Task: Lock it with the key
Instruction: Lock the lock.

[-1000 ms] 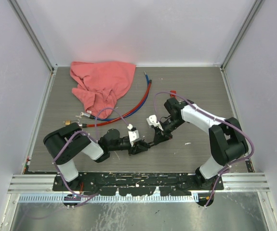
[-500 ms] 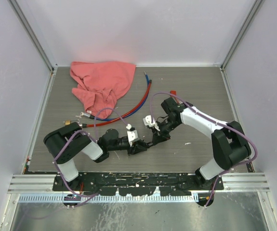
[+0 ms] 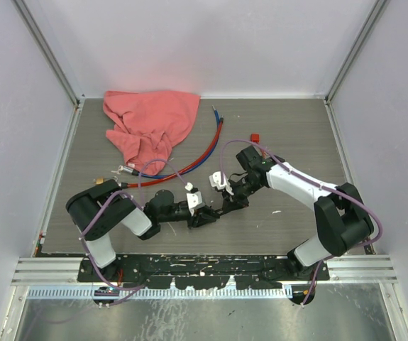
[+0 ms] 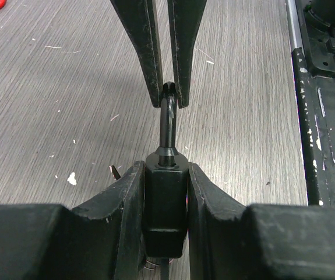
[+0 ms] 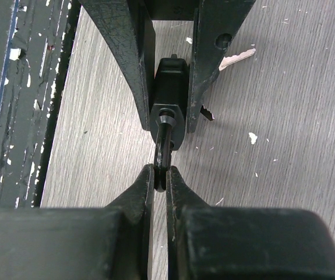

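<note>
A black padlock lies just above the table, and my left gripper is shut on its body. Its shackle points away from the left wrist. My right gripper is shut on the bend of the shackle. In the top view both grippers meet nose to nose at the padlock near the table's front middle. Under the padlock body a thin dark stem and a sliver of ring show. I cannot tell whether that stem is the key.
A pink cloth lies at the back left. Red and blue cables curve from it toward the middle, ending in metal fittings at the left. A small red piece sits behind the right arm. The metal rail borders the front.
The right arm has shifted a little to the left, its wrist drawing closer to the left gripper. Both grips on the padlock are unchanged.
</note>
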`<state>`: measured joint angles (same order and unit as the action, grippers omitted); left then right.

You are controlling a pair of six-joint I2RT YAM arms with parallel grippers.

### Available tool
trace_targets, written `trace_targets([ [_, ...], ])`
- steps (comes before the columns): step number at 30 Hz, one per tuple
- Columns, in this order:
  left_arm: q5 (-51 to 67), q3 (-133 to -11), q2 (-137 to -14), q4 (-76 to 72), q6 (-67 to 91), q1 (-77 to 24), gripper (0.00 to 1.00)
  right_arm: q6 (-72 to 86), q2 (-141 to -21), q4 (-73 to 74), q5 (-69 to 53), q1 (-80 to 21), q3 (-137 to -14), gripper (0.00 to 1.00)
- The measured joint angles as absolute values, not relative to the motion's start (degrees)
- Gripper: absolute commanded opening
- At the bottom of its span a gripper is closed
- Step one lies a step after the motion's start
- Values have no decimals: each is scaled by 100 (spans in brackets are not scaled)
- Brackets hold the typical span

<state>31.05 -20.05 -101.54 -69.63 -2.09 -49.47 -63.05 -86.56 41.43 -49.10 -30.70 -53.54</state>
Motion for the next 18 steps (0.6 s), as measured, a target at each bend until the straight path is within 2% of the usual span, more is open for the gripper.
trace_targets([
  [18,3201,-1876,-10457,-7585,-211,-4912,0,-6141,-8731,4268,-4694,-3328,-5485,1],
])
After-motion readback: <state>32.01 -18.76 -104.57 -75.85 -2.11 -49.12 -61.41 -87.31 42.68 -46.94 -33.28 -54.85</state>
